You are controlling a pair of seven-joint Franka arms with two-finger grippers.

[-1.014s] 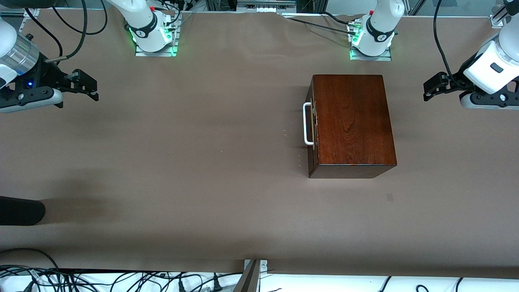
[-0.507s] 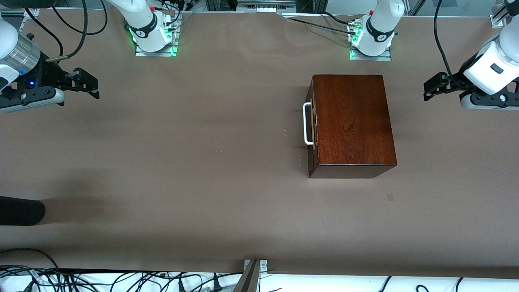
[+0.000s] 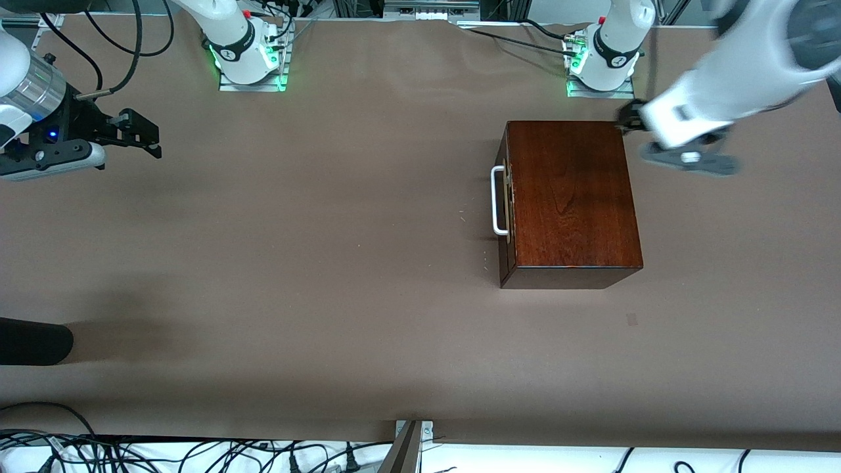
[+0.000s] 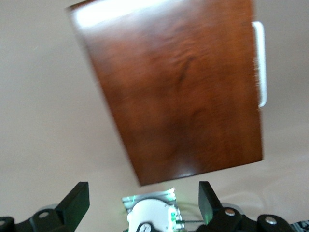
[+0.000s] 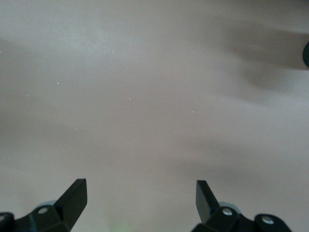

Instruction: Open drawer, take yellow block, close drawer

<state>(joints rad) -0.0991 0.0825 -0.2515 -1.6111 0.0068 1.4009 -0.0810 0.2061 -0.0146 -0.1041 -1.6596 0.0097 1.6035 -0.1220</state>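
The glossy mahogany box (image 3: 571, 197) stands on the table, nearer the left arm's end. Its drawer (image 3: 504, 217) is shut, and the white loop handle (image 3: 497, 200) faces the right arm's end. The yellow block is hidden. My left gripper (image 3: 627, 119) hangs open over the box's corner nearest the left arm's base. The left wrist view shows the box top (image 4: 178, 92) and the handle (image 4: 259, 63) past the open left gripper (image 4: 144, 193). My right gripper (image 3: 148, 139) waits open over bare table at the right arm's end, and between the right gripper's (image 5: 141, 193) fingers only table shows.
Both arm bases (image 3: 248, 56) (image 3: 601, 62) stand at the table's edge farthest from the front camera. A black rounded object (image 3: 33, 341) pokes in at the right arm's end. Cables (image 3: 197, 453) lie past the near edge.
My left arm has swung in from the left arm's end of the table to the box's corner. The right gripper has barely shifted. The drawer stays shut.
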